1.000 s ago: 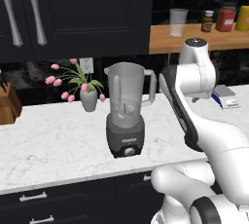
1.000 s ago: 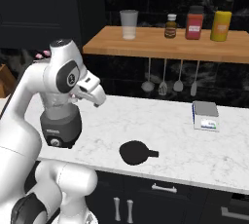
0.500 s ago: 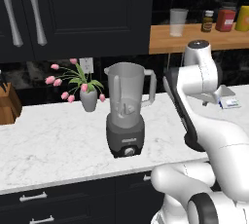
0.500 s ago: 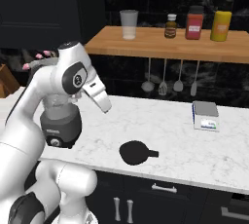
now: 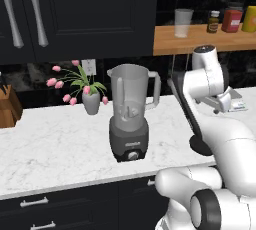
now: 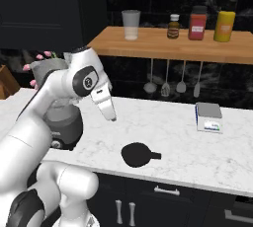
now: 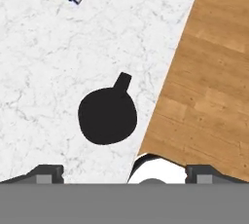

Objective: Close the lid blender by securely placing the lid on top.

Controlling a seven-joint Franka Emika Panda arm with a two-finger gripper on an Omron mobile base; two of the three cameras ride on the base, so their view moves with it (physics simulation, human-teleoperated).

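Observation:
The blender [image 5: 130, 121], a translucent grey jar on a dark base with a front knob, stands open-topped on the white marble counter [image 5: 50, 149]. In the right base view its base [image 6: 63, 131] shows behind my arm. The flat black lid [image 6: 137, 154] lies on the counter near the front edge, right of the blender. In the hand view the lid [image 7: 108, 116] sits below and just ahead of my gripper [image 7: 124, 172]. The fingertips [image 7: 46, 172] stand wide apart, open and empty. My gripper [image 6: 107, 110] hangs in the air between blender and lid, above the counter.
A small kitchen scale [image 6: 208, 117] sits at the back right of the counter. A grey vase of pink flowers [image 5: 91, 101] and a knife block [image 5: 7, 109] stand left of the blender. A wooden shelf [image 6: 163, 46] carries a cup and bottles, with utensils [image 6: 173, 85] hanging under it.
My hand has swung right and down, away from the blender toward the spot above the lid. The jaws stay open. Blender and lid have not moved.

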